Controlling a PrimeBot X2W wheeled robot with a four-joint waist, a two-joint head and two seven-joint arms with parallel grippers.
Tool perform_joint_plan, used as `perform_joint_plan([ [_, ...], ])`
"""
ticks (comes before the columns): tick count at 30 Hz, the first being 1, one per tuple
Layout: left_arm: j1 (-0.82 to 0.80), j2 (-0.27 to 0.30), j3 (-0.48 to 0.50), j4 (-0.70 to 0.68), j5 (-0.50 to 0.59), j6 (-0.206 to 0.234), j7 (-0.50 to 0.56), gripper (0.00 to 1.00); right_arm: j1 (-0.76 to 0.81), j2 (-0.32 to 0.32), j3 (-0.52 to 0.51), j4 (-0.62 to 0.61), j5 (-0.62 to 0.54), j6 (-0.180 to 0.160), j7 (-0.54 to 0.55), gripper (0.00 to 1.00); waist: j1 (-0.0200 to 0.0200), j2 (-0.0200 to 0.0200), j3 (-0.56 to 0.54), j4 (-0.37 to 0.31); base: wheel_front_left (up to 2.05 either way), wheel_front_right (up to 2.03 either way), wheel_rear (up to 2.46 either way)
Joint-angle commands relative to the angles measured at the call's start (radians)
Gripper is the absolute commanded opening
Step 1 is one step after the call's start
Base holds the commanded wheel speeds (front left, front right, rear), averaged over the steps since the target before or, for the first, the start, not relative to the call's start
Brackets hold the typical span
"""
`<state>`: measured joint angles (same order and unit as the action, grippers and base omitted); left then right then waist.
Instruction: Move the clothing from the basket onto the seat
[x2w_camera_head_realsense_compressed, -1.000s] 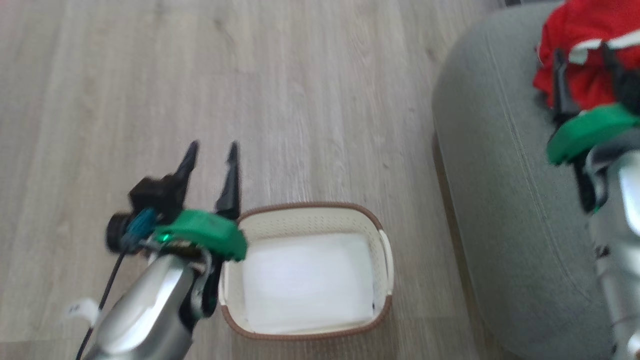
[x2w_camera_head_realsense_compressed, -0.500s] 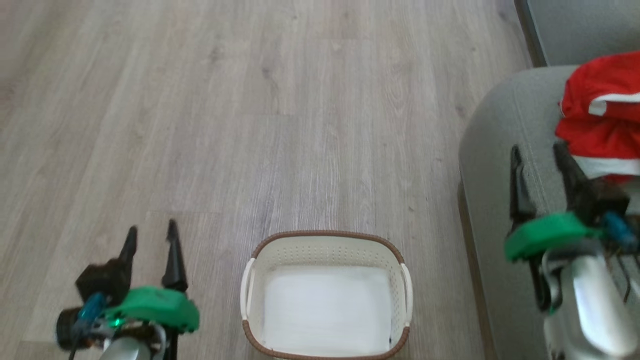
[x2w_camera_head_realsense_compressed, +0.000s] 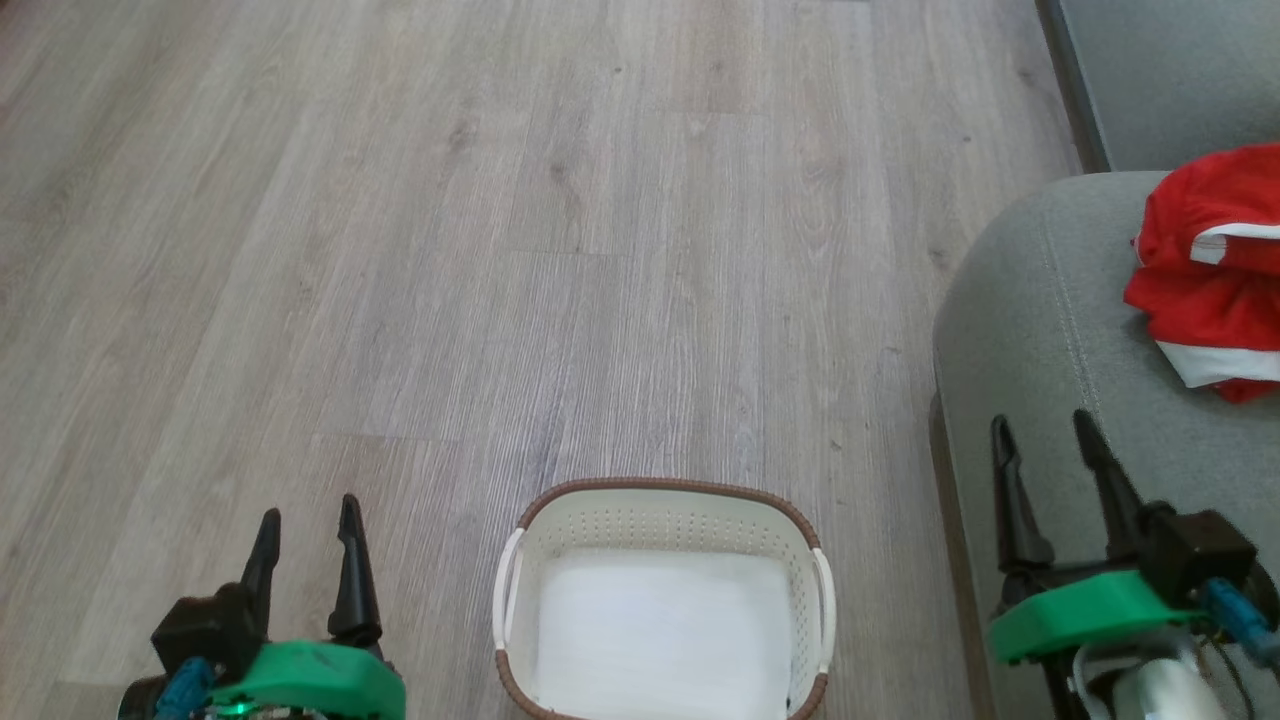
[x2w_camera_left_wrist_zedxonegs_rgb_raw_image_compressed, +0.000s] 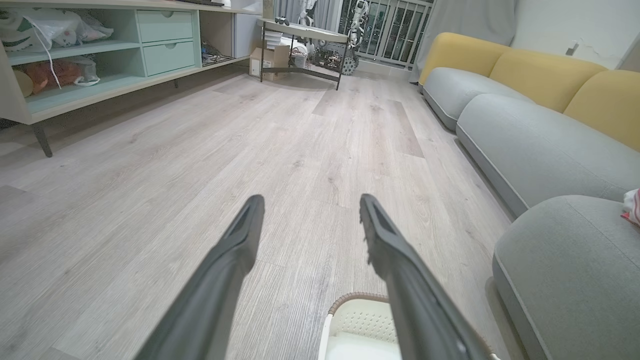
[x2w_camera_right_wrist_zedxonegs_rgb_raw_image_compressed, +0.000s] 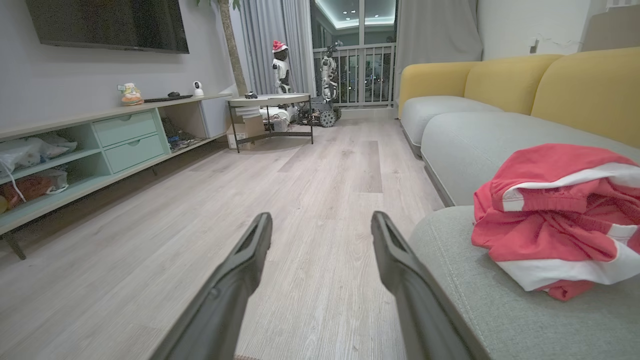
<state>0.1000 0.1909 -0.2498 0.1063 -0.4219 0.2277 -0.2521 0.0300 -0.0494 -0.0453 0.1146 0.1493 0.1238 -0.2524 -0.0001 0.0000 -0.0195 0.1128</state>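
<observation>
**Desk:** Where is the clothing right now?

**Operator:** I see the bright red clothing (x2w_camera_head_realsense_compressed: 1205, 275), thin shiny jersey fabric with white stripes, lying crumpled on the large grey-green fabric seat (x2w_camera_head_realsense_compressed: 1040, 330). It sits back from the cushion's rounded edge, at the right of my head view.

**Desk:** And the basket?

**Operator:** The small cream-white plastic basket (x2w_camera_head_realsense_compressed: 665, 484), with perforated sides and a brown woven-look rim, stands on the pale wood-plank floor (x2w_camera_head_realsense_compressed: 500, 250), just beside the seat. Its flat white base is in plain sight.

**Desk:** What are your grippers doing?

**Operator:** My right gripper (x2w_camera_head_realsense_compressed: 1041, 420) hangs over the seat's front part. Its two long dark fingers are spread wide and hold nothing. From my right wrist camera the clothing lies off to the right of the fingers, clear of them. My left gripper (x2w_camera_head_realsense_compressed: 309, 508) is over the floor, left of the basket and apart from it, its fingers also wide with nothing between them.
</observation>
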Motion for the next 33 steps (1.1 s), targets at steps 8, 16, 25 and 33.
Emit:
perform_joint_plan([
  [8,-0.034,-0.017,0.055,-0.005,0.037,-0.032,-0.010,1.00,-0.016,-0.001,0.041,-0.044,0.011,0.007,-0.009,1.00,0.0001,0.0000,-0.004,-0.011,0.00,0.00,0.00],
  [16,-0.041,-0.023,0.063,0.019,0.060,-0.047,-0.010,1.00,-0.013,-0.001,0.043,-0.026,0.023,0.007,-0.009,1.00,0.0001,0.0000,-0.011,-0.014,0.00,0.00,0.00],
  [25,-0.041,-0.025,0.066,0.034,0.072,-0.055,-0.010,1.00,-0.009,-0.001,0.041,-0.009,0.027,0.007,-0.009,1.00,0.0001,0.0000,-0.017,-0.017,0.00,0.00,0.00],
  [33,-0.040,-0.029,0.066,0.046,0.072,-0.058,-0.010,1.00,-0.007,-0.001,0.041,-0.001,0.028,0.007,-0.009,1.00,0.0001,0.0000,-0.018,-0.016,0.00,0.00,0.00],
])
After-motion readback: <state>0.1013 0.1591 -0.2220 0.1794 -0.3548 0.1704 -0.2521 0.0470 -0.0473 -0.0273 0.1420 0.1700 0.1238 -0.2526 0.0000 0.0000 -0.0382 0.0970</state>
